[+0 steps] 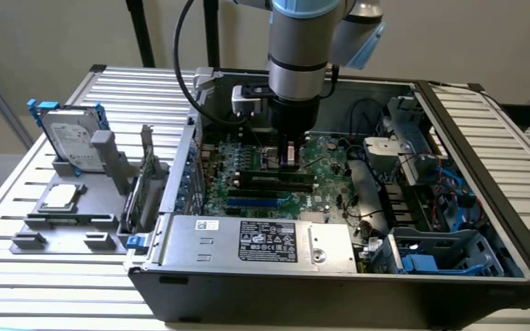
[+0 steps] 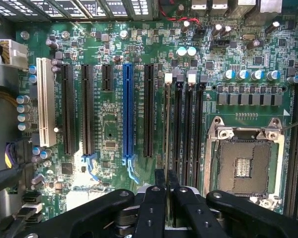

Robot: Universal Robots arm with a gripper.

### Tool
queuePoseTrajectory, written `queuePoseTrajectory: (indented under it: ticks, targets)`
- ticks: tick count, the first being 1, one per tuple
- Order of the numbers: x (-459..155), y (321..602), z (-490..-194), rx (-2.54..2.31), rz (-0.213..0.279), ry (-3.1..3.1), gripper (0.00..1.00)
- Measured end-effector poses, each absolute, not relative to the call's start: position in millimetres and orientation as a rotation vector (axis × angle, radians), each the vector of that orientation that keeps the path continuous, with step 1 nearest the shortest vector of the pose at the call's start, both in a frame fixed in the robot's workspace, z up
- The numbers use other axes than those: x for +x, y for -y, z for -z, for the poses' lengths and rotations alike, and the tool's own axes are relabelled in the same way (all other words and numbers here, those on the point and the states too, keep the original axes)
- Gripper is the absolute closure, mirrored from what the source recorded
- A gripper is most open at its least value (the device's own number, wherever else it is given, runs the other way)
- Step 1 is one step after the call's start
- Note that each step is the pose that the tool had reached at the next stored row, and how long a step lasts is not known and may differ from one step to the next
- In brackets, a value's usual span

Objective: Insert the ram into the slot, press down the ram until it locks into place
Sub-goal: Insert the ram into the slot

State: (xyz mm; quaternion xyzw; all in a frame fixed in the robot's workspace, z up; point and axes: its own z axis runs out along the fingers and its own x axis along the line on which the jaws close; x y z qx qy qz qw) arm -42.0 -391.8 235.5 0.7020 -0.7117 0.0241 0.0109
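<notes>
My gripper (image 2: 167, 187) is shut on the ram (image 2: 167, 124), a thin board seen edge-on between the two black fingers (image 2: 160, 181). The ram runs along the slot (image 2: 168, 79) with a white end clip, the outermost of the parallel black memory sockets, on the side nearest the blue slot. I cannot tell whether it is seated or just above the socket. In the exterior view the gripper (image 1: 289, 157) reaches straight down into the open computer case, over the row of memory sockets (image 1: 270, 185).
Beside the sockets lie the blue slot (image 2: 127, 114), several black expansion slots and a white one (image 2: 45, 101). The silver CPU socket (image 2: 243, 166) is on the other side. A power supply (image 1: 256, 238), drive cages with cables (image 1: 413, 172) and a hard drive (image 1: 72, 138) on a stand surround the board.
</notes>
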Motion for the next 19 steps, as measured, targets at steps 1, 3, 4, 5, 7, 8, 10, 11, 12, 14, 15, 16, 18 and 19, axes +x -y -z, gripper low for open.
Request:
queuePoseTrajectory:
  ticks: [1,3,4,5,7,8,10,11,12,14,15,16,18,19]
  targets:
    - [-42.0,391.8,-235.3,2.190,-0.076,2.220,0.87]
    - [-42.0,391.7,-234.9,2.191,-0.076,2.219,0.87]
    - [-42.0,391.7,-234.7,2.192,-0.076,2.218,0.87]
    - [-42.1,391.7,-234.2,2.194,-0.076,2.216,0.87]
    - [-42.4,391.6,-233.8,2.196,-0.075,2.214,0.87]
    - [-42.5,391.7,-233.7,2.196,-0.075,2.214,0.87]
    - [-42.9,391.7,-233.4,2.197,-0.074,2.214,0.87]
    - [-43.0,391.7,-233.2,2.197,-0.074,2.214,0.87]
    - [-43.0,391.7,-233.0,2.198,-0.073,2.215,0.87]
    - [-43.1,391.6,-232.6,2.198,-0.071,2.215,0.87]
    - [-43.0,391.6,-232.3,2.199,-0.070,2.216,0.87]
    - [-43.0,391.6,-232.1,2.200,-0.069,2.217,0.87]
    - [-43.0,391.6,-231.8,2.201,-0.066,2.218,0.87]
    - [-43.1,391.6,-231.7,2.201,-0.066,2.218,0.87]
